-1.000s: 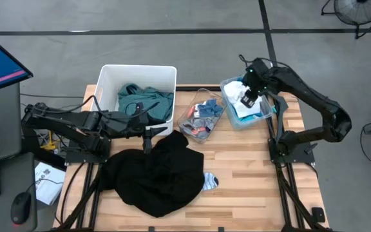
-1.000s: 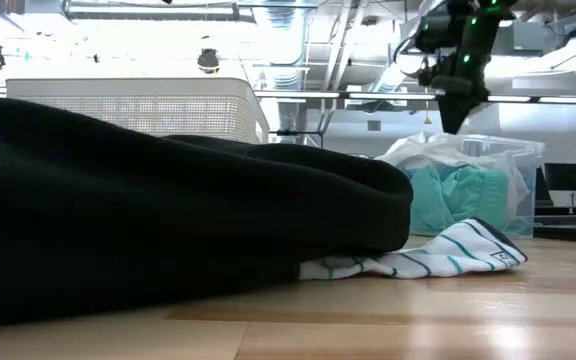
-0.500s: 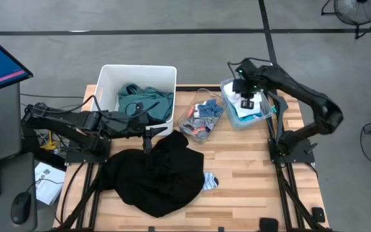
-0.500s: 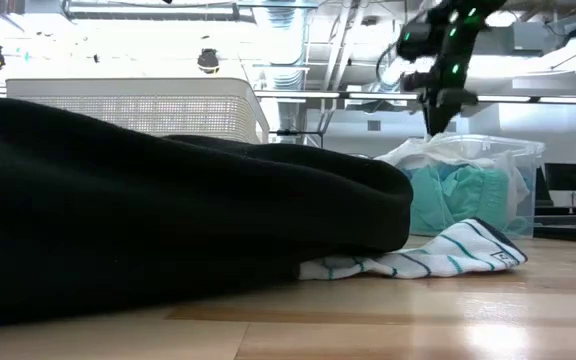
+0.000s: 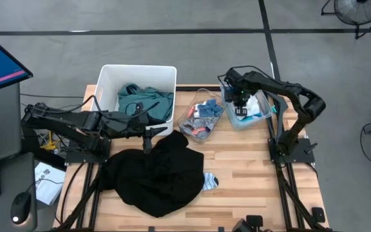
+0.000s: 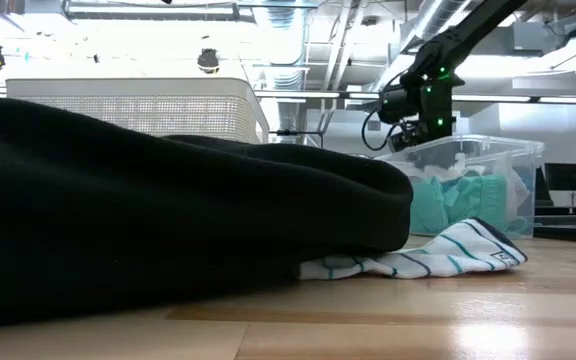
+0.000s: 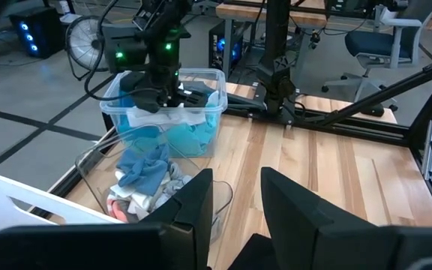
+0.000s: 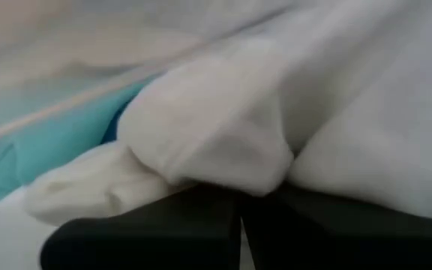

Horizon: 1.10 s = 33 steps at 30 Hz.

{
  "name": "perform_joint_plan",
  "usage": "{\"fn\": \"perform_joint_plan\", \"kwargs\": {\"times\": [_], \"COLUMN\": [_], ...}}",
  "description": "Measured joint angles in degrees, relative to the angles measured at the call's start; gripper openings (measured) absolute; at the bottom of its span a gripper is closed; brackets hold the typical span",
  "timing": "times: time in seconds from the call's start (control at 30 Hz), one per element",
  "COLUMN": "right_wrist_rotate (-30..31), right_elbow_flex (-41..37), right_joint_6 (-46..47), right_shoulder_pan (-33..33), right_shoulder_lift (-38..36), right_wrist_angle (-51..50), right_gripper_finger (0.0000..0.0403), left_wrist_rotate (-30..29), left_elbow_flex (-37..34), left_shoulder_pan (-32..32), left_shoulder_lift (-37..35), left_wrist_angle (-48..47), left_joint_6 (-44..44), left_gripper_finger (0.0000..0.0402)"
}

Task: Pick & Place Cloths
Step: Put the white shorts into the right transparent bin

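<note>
Table (image 5: 250, 174): wood top, most cloths piled around it. Black garment (image 5: 156, 174) sprawls at about 7 o'clock of table centre, the biggest piece, not yet binned. White bin (image 5: 108, 77) at 10 o'clock holds a teal shirt (image 5: 143, 98). Clear bin (image 5: 187, 119) near 12 o'clock carries small blue, grey and white pieces. Second clear bin (image 5: 225, 90) at 1 o'clock holds cyan cloth (image 7: 190, 139) and white cloth (image 8: 223, 127).

Left gripper (image 7: 235, 206) waits at the white bin's near side, at 9 o'clock, fingers parted, nothing between them.

Right gripper (image 5: 240, 103) is down inside the second clear bin; its wrist view shows dark fingers pressed together right under a white fold, probably pinching it, likely to lift a piece out.

Striped sock (image 5: 210, 182) lies at 5 o'clock, touching the black garment's edge.
</note>
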Motion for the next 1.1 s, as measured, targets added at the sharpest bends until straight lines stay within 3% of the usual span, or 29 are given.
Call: {"fn": "perform_joint_plan", "kwargs": {"times": [0.2,0.6,0.87,1.1], "right_wrist_rotate": [-5.55,-4.81,-11.61,-10.76], "right_elbow_flex": [-0.68,-1.29,-4.61,-4.68], "right_joint_6": [0.48,-0.56,1.89,3.84], "right_shoulder_pan": [-2.43,-3.22,-4.49,-5.15], "right_shoulder_lift": [0.38,-1.17,1.26,0.83], "right_wrist_angle": [3.82,1.97,10.42,11.44], "right_gripper_finger": [0.0001,0.0000,0.0000,0.0000], "left_wrist_rotate": [0.00,0.00,0.01,0.02], "left_elbow_flex": [0.02,0.01,0.02,0.00], "left_shoulder_pan": [0.00,-0.01,-0.02,-0.01], "left_shoulder_lift": [0.00,0.00,0.00,0.00], "left_wrist_angle": [-0.11,-0.40,-1.07,-1.18], "left_joint_6": [0.01,0.02,-0.08,-0.03], "left_gripper_finger": [0.0099,0.0099,0.0099,0.0099]}}
